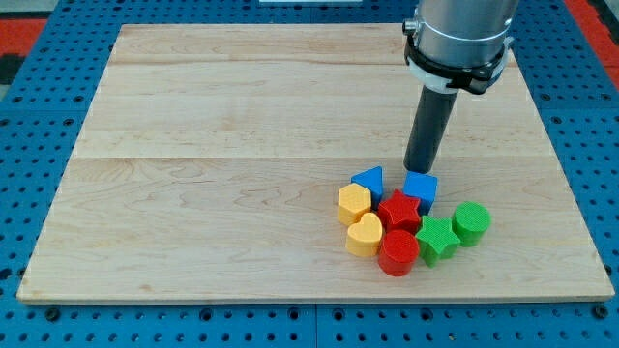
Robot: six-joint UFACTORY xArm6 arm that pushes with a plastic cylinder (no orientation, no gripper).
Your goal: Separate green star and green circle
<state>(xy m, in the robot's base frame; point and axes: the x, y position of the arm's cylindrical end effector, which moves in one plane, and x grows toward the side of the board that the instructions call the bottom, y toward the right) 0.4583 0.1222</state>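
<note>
The green star-shaped block (437,238) touches the green round block (471,222) at the near right, unseparated; the rod's tip (419,168), clawless, stands just beyond the cluster

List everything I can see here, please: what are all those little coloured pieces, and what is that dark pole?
Wooden board: one, pale wood, filling most of the view.
Blue triangle: one, top left of the cluster.
Blue cube: one, top of the cluster.
Yellow pieces: two, the upper a hexagon and the lower a heart, on the cluster's left.
Red star: one, centre.
Red cylinder: one, bottom.
Green star: one, right of the red cylinder.
Green circle: one, far right, close beside the green star.
Blue pegboard: surrounds the board.
My tip: dark rod's end, just above the blue cube.
</note>
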